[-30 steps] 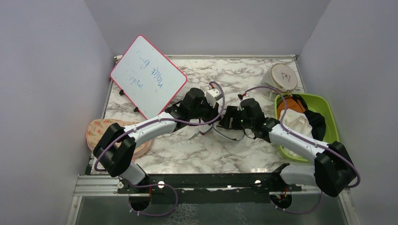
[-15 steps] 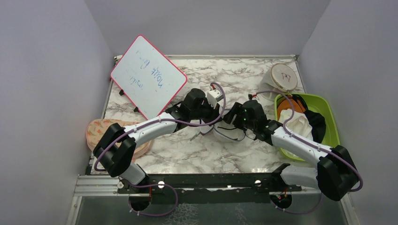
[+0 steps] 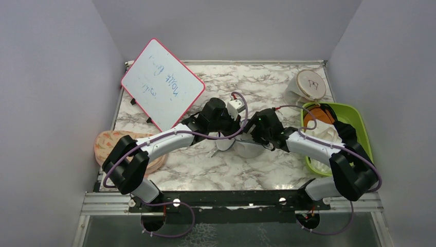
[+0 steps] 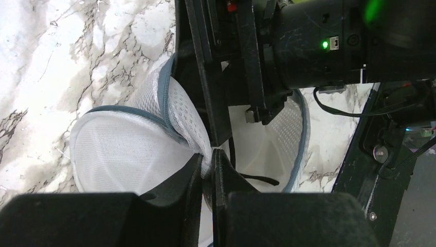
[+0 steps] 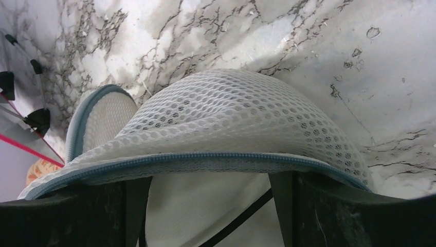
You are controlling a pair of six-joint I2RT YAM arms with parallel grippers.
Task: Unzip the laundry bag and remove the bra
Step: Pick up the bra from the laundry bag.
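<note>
While mesh laundry bag (image 4: 123,149) gapes unzipped | left end effector (image 4: 207,157) pinching it | right end effector (image 5: 211,208) wide

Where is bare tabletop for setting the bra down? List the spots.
Far marble between whiteboard and P7 case; near strip before the laundry bag. Crowded: mid-table around the bag, and the full green bin.

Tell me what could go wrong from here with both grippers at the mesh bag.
The left gripper pinches only a thin fold of the laundry bag at its rim; that fold may slip and the flap could drop shut. The right gripper sits open at the bag's mouth with mesh draped over it, so it might close on mesh instead of the contents. Both grippers are crowded together and could bump.
</note>
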